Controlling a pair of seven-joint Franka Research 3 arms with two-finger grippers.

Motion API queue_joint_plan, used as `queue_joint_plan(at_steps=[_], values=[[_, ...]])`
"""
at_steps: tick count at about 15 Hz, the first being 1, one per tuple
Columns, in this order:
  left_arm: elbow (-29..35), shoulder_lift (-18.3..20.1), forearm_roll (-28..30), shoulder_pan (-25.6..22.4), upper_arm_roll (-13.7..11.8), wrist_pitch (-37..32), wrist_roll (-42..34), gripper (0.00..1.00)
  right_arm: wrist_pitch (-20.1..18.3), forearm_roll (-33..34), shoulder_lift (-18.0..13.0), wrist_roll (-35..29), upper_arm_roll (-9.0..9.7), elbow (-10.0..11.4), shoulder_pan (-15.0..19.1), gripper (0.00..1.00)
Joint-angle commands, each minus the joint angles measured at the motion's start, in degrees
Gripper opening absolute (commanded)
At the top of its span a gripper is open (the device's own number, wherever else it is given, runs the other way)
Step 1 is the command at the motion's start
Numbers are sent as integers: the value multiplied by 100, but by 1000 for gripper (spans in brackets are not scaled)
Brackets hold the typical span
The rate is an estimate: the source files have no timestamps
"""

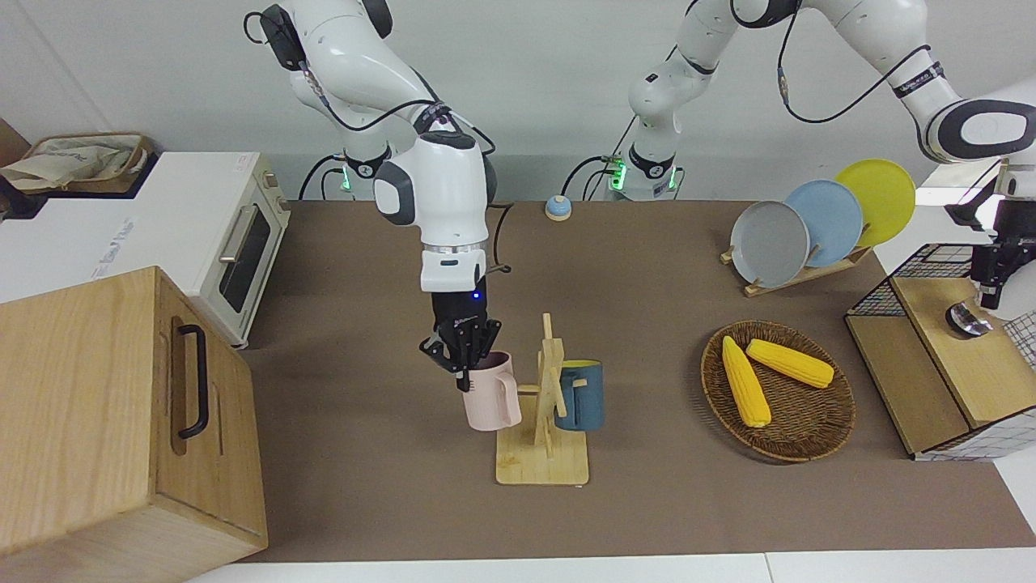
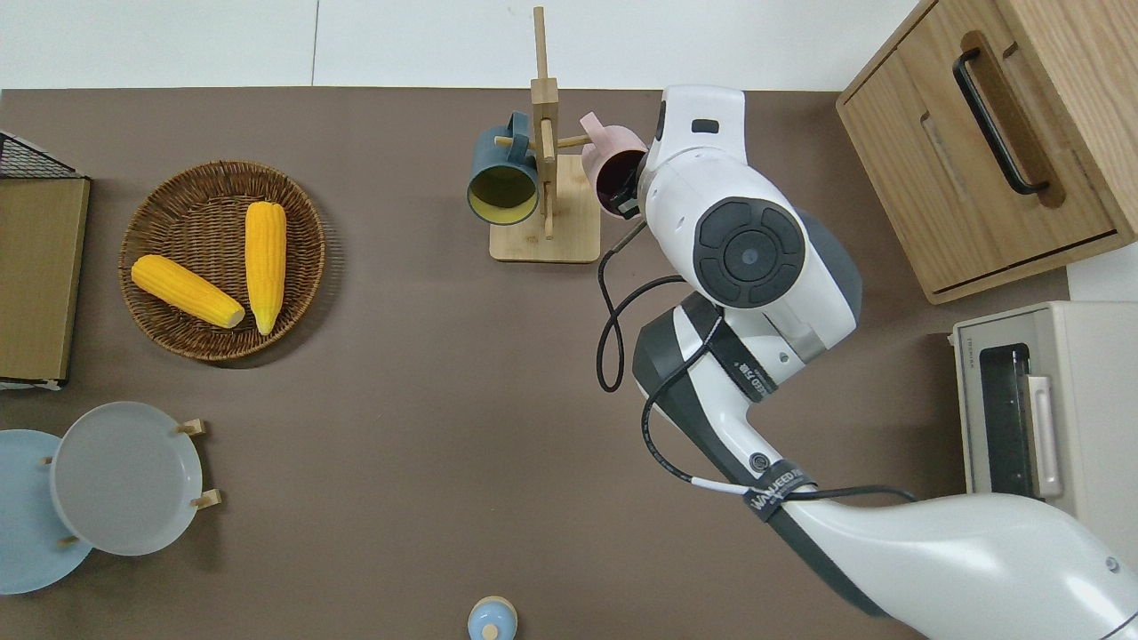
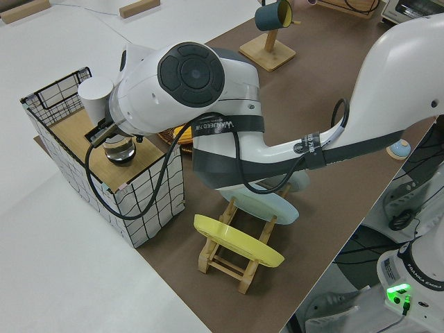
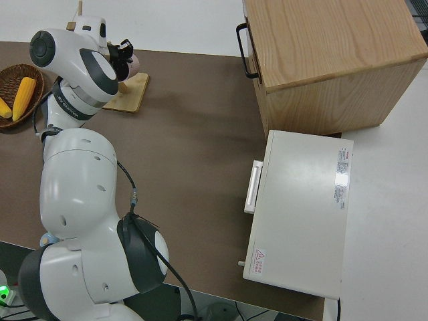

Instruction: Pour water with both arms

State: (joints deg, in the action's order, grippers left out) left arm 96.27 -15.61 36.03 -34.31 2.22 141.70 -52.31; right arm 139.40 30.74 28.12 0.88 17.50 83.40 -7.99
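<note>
the right gripper [image 1: 463, 356] is at the pink mug [image 1: 491, 392], which hangs on the wooden mug rack [image 1: 547, 421]. its black fingers [image 1: 453, 350] go down around the rim of the mug, on the side that points to the right arm's end of the table, and they look closed on the rim, one finger inside the mug and one outside. in the overhead view the pink mug [image 2: 613, 166] is at about 3 o'clock from the rack post [image 2: 543, 124], and the dark blue mug [image 2: 504, 173] with the yellow inside hangs at about 9 o'clock from it. both mugs are still on their pegs.

the left gripper [image 1: 989, 279] hangs over a wire basket [image 1: 939, 267] at the left arm's end of the table. at it, above the wooden lid in the basket, is a white vessel with a metal end. in the left side view the metal end is just below the gripper, and the white end is at about 11 o'clock from it. i cannot tell if the fingers of the left gripper are apart or together, and i cannot tell if they touch the vessel.

on the table, in the overhead view, a woven basket [image 2: 169, 191] with two corn cobs [image 2: 265, 263] lies at about 9 o'clock from the rack.
</note>
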Motion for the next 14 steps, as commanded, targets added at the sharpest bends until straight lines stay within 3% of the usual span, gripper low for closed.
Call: queue_joint_plan(at_steps=[1,4,9,14], values=[[-82,207,-175,48,-46,-186,282,0,-18,-86,-351,272,122,379,246,0],[-161,207,-297,48,-46,-257,484,0,-141,-94,-438,317,122,388,272,0],[-494,224,-613,48,-55,-669,931,0,-185,-94,-684,352,122,633,360,0],[-583,470,-1019,118,-46,-978,1354,0,-396,-182,-957,677,114,757,580,0]])
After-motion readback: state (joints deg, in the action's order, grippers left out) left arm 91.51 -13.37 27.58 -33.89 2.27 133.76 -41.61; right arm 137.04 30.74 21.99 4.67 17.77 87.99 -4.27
